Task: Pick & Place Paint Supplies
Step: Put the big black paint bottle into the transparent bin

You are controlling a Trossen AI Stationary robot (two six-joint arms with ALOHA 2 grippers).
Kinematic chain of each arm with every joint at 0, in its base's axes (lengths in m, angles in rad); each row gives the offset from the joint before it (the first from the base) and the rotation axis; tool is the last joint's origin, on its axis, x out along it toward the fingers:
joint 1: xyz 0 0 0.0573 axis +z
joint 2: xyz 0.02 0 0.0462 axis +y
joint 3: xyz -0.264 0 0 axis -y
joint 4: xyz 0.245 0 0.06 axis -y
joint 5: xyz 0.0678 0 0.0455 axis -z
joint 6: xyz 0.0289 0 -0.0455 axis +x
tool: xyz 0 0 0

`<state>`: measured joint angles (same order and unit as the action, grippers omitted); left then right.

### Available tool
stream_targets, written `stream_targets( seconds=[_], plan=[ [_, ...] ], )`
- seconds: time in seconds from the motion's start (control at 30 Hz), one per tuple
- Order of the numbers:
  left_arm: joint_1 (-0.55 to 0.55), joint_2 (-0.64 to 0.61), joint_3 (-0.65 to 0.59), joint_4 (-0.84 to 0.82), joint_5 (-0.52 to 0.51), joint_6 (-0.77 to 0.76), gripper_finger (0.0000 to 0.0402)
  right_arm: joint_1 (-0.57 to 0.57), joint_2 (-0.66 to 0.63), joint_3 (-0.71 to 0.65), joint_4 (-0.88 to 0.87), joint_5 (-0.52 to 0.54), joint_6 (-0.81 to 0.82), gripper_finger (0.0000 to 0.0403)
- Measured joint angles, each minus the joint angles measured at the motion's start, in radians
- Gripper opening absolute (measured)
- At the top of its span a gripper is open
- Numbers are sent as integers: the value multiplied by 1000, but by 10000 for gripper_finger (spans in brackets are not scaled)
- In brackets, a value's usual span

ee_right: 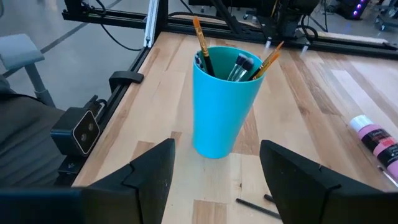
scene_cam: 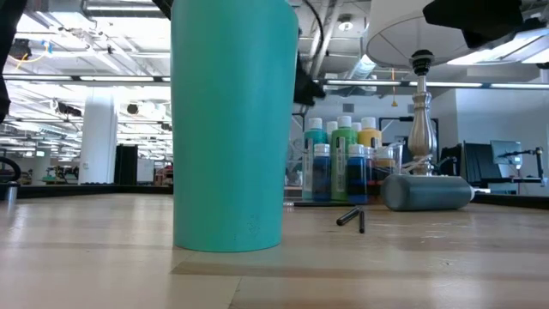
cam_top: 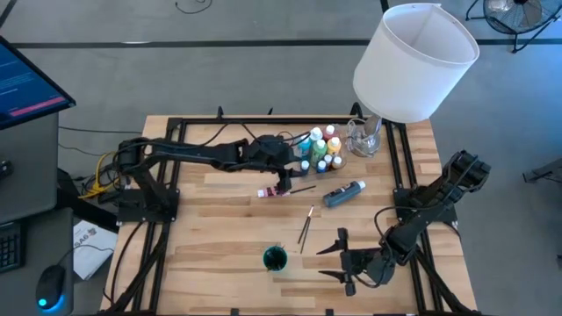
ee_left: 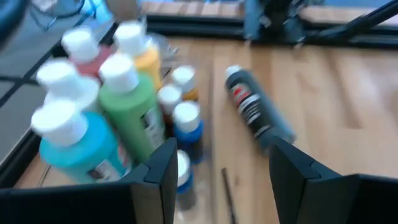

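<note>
Paint bottles (cam_top: pixel 321 149): a cluster at the table's far edge beside the lamp base, with five large white-capped ones in red, yellow, green (ee_left: pixel 132 111), teal and white, plus several small. One pink bottle (cam_top: pixel 270 192) and one dark tube (cam_top: pixel 343 194) lie flat. Three loose brushes (cam_top: pixel 306 225). One teal cup (ee_right: pixel 224 102) holding brushes. Left gripper (cam_top: pixel 283 180) extended beside the cluster, jaws part open, empty. Right gripper (cam_top: pixel 338 260) raised near the cup, jaws part open, empty.

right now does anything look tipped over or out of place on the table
Yes. A dark grey tube and a pink bottle lie on their sides, apart from the upright bottles. Three brushes lie loose on the table.
</note>
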<state>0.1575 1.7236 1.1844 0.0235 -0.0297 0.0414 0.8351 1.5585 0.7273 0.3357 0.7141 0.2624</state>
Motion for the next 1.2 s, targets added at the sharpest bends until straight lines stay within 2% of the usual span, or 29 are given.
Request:
stream_targets(
  seconds=[0.4,0.77,0.9,1.1,1.2],
  plan=[
    [-136,-181,-98,-7,1,-36,143,-21,0,0,1,0,75,230],
    [-274,-217,-185,-2,-16,-81,137,-42,0,0,18,-1,80,230],
    [-338,-217,-208,-3,-104,-84,132,-47,0,0,18,-1,80,230],
    [-416,-217,-230,-2,-311,-68,119,-47,0,0,17,-1,80,230],
    [-418,-217,-231,14,-357,-66,114,-48,0,0,17,-1,80,230]
  ],
)
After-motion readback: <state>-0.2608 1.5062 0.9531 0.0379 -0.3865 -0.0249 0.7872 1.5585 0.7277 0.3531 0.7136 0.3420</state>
